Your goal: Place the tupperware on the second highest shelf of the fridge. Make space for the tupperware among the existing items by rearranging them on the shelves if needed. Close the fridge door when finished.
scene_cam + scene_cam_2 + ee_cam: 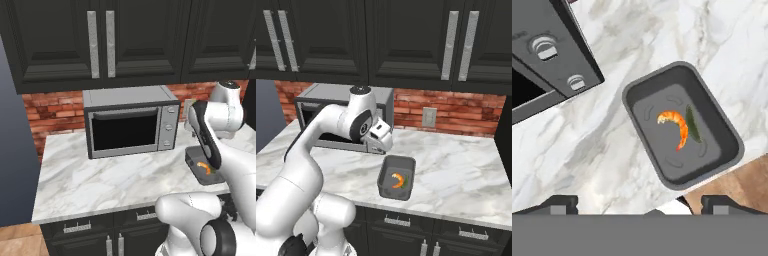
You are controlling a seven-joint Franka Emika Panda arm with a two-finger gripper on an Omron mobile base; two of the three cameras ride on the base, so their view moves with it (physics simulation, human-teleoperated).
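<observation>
Early stage: tupperware [683,124] resting on the marble table [100,180], at four o'clock from the microwave [131,121], not yet grasped. Fingers [639,202] spread wide, poised above it. Lift, shelving and fridge door closing all remaining.

- From your hand view, the microwave [547,55] blocks the 10 o'clock side.
- Bare desk [592,150] lies open around the tupperware [682,125], toward 9 and 12 o'clock.
</observation>
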